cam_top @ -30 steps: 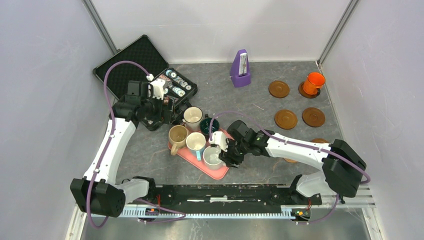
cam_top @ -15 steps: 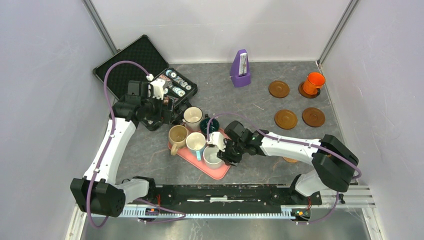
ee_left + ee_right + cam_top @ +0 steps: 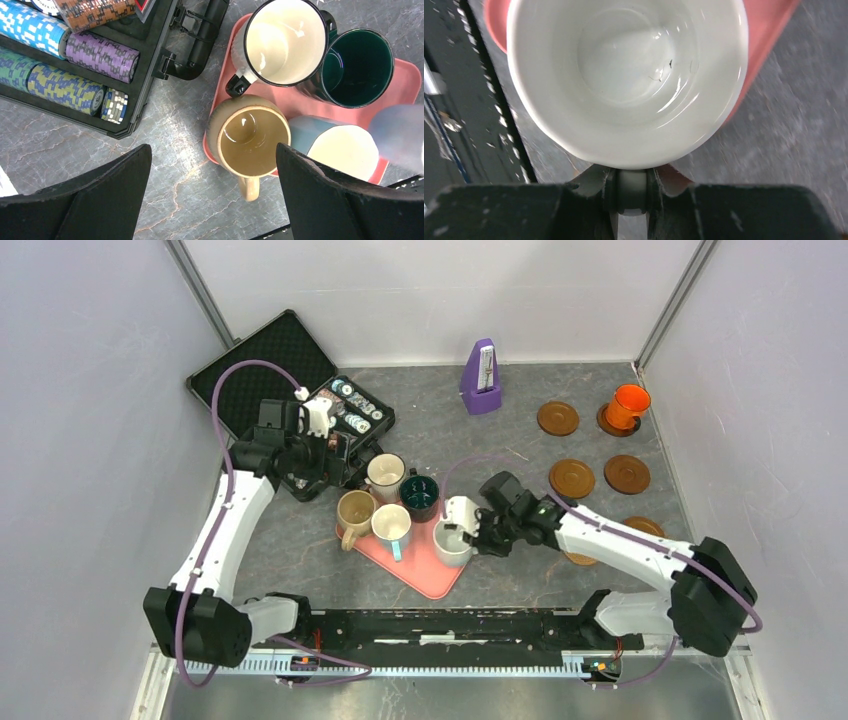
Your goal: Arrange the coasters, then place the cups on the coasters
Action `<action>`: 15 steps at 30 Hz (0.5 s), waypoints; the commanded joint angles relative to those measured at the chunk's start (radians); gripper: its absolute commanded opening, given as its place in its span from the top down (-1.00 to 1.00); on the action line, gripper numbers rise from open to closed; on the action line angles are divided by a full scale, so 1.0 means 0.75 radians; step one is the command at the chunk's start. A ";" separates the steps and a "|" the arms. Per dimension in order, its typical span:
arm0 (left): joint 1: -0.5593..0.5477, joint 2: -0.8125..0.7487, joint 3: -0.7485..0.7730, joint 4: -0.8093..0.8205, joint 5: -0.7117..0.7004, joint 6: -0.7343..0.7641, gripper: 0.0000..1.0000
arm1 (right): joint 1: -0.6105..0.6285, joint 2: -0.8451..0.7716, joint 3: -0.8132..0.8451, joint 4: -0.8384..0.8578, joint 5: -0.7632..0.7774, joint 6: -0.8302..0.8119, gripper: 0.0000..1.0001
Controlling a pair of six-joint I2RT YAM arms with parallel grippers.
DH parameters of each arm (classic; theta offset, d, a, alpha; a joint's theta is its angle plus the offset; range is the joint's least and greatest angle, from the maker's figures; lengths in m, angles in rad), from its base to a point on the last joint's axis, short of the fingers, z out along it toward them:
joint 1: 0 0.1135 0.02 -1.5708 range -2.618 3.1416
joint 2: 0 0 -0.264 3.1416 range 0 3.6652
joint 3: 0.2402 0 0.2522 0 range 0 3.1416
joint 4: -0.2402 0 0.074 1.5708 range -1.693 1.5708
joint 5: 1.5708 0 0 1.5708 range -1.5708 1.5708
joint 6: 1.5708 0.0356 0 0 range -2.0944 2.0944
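While the right gripper's (image 3: 631,192) jaws are clamped on its handle, the plain white ceramic mug (image 3: 624,80) sits at the near right edge of the flat pink rectangular tray (image 3: 425,578) (whether it is lifted clear, I cannot tell). The left gripper (image 3: 214,147) hangs with jaws wide apart and empty above four other mugs (image 3: 252,137) on the tray. Round brown coasters (image 3: 571,478) lie spread over the grey bench's (image 3: 500,440) right side, and only the orange mug (image 3: 629,403) stands on one. Arranging is not done; five cups remain.

Bare table (image 3: 520,430) separates crowded tray (image 3: 420,565) from coasters (image 3: 571,478) (metronome (image 3: 483,365) stands behind).
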State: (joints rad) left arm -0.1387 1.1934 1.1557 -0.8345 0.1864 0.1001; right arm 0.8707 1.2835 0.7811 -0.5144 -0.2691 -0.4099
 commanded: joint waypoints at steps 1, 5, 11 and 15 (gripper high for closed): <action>0.007 0.035 0.050 0.045 0.044 0.006 -1.00 | -0.207 -0.096 0.122 -0.113 -0.053 -0.145 1.00; 0.007 0.096 0.117 0.045 0.110 0.020 -1.00 | -0.448 -0.041 0.285 -0.184 -0.073 -0.180 1.00; 0.006 0.193 0.282 0.045 0.223 0.053 -1.00 | -0.783 0.100 0.493 -0.179 -0.085 -0.125 1.00; 0.005 0.280 0.373 0.037 0.245 0.051 -1.00 | -1.011 0.152 0.595 -0.214 -0.078 -0.124 1.00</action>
State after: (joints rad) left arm -0.1387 1.3560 1.3483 -0.8280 0.3080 0.1020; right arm 0.2379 1.3861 1.1282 -0.6910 -0.3000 -0.5102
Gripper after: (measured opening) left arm 0.996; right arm 0.238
